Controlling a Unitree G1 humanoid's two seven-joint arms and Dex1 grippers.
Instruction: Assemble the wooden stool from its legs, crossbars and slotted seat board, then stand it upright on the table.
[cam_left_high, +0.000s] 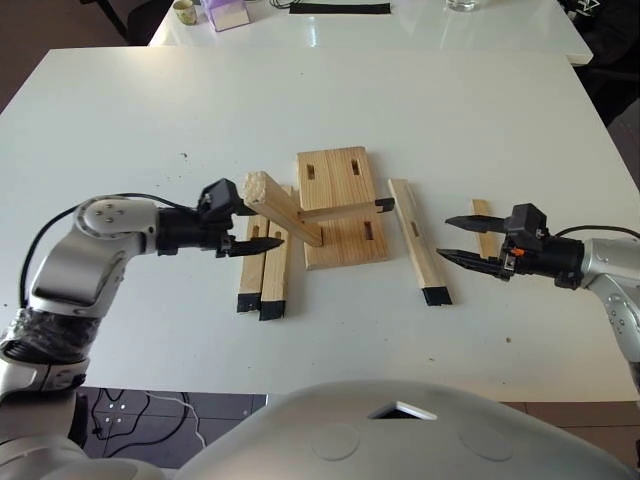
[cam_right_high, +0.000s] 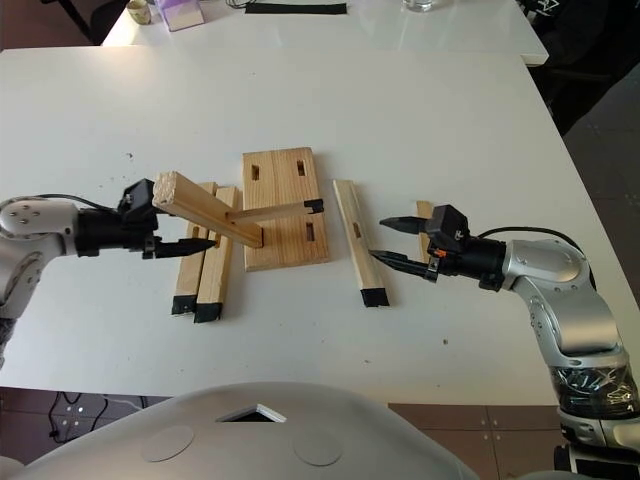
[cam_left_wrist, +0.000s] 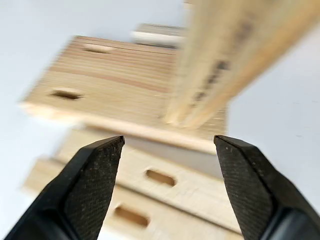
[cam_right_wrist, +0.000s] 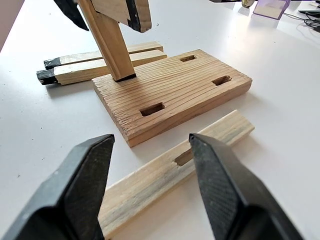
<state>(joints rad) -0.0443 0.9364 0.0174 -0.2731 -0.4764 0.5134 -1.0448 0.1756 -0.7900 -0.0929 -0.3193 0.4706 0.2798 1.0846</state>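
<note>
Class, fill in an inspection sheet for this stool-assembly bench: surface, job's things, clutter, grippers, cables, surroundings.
Surface: white table, one dark speck.
Job's things: seat board flat; standing leg tilted on it, crossbar sticking out of it; two lying legs left of the board; right leg; short piece beyond.
Clutter: nothing seen.
Grippers: left gripper open beside the standing leg; right gripper open by the right leg.
Cables: black cable along the left arm.
Surroundings: second table with cup, box.

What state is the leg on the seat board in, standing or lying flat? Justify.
Standing: the leg rises from a corner of the seat board, which lies flat on the table.
</note>
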